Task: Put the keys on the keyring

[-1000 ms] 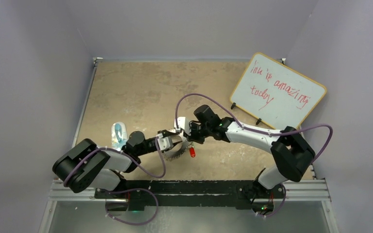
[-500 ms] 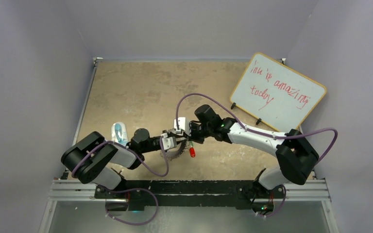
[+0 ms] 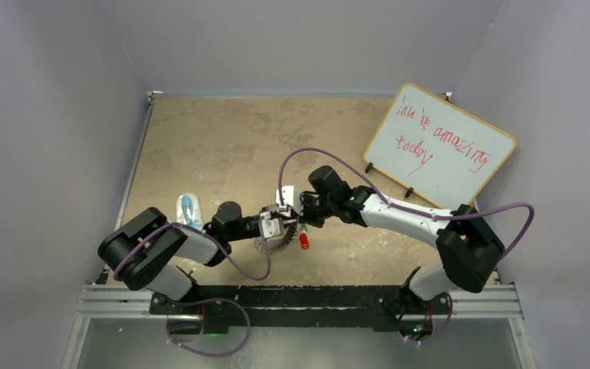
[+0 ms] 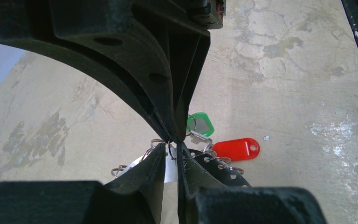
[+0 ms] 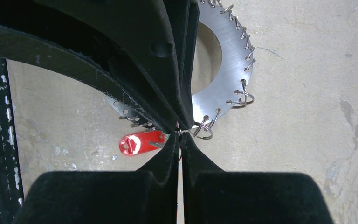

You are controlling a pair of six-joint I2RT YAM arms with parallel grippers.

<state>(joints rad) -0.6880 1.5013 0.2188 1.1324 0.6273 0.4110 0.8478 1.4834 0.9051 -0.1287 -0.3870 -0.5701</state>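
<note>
keyring [image 5: 228, 60]: flat on the table [image 3: 223, 146] between my two arms, with small wire loops [image 5: 204, 129] sticking out all round its edge.
my left gripper [image 4: 170, 148]: fingers are close together with only a thin slit between them. The tips sit at one small loop on the keyring's rim, and I cannot tell whether they have closed on it.
my right gripper [image 5: 180, 136]: fingers pressed flat together, tip to tip with my left one at the keyring's rim. I cannot tell what is caught between them, if anything.
red key [image 5: 142, 143]: on the table just beside the keyring's right edge, with its metal end towards my meeting fingertips.
green key [image 4: 200, 124]: just beside the keyring's rim, next to the red one and close to my fingertips.
whiteboard [image 3: 439, 144]: well apart from the keyring, to its right and farther back, propped at a tilt, with red handwriting on it.
clear bluish plastic thing [image 3: 187, 209]: left of the keyring, by my left arm.
</note>
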